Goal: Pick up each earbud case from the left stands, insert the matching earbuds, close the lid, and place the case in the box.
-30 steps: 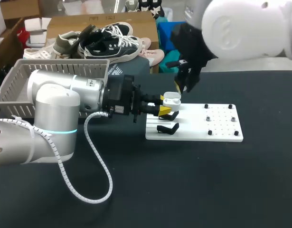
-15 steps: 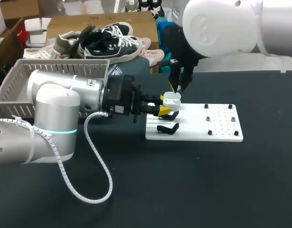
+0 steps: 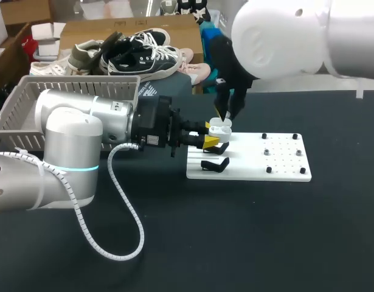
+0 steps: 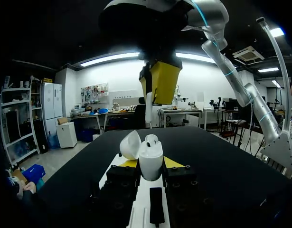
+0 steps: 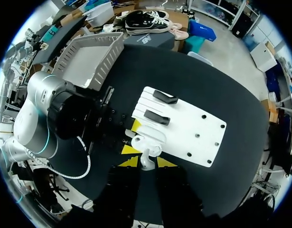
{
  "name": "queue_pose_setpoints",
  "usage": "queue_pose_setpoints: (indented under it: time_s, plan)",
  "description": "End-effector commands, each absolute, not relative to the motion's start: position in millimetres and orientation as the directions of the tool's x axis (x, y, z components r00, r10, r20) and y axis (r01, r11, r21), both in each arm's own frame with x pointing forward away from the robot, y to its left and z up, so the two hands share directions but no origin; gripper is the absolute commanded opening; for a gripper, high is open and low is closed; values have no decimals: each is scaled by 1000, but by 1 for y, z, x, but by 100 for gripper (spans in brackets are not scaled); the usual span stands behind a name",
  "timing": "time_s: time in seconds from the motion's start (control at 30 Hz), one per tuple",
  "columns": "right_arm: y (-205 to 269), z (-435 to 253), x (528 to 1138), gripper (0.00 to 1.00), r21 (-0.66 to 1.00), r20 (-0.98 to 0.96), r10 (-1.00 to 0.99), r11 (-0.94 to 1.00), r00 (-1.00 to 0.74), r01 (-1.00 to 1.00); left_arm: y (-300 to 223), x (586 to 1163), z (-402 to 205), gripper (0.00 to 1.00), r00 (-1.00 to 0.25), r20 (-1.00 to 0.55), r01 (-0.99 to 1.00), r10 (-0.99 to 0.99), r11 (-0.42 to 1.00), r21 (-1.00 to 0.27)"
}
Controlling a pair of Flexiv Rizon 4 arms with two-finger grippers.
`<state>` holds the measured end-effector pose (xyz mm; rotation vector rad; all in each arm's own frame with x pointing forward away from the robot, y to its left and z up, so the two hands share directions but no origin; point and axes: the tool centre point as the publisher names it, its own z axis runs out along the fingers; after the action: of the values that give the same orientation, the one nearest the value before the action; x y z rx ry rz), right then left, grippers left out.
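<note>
Left arm [image 3: 71, 137] lies level, left gripper [image 3: 210, 134] clamped on the earbud case [image 3: 220, 127]; right gripper [image 3: 226, 115] hangs right above that case, pinching an earbud [image 5: 145, 160].

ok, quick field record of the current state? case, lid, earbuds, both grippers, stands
case: white earbud case, at the left end of the white board
lid: open
left gripper: shut on the case
right gripper: directly above the case, shut on an earbud
earbud in case: one seated
stands: two black stands, nothing on them
basket: grey, behind left arm
</note>
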<state>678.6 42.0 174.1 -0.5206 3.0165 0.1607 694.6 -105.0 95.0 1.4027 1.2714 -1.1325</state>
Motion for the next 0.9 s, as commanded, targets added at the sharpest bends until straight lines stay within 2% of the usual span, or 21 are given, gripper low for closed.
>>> queue_pose_setpoints:
  time_s: [0.03, 0.9]
  plan:
    - [46, 171, 679, 0, 80, -94, -325, 940, -941, -332, -105, 693, 95, 0, 52, -984, 997, 170, -59, 43]
    - [62, 159, 681, 0, 55, -77, -355, 932, -932, -359, -105, 693, 95, 0, 52, -984, 997, 170, -59, 43]
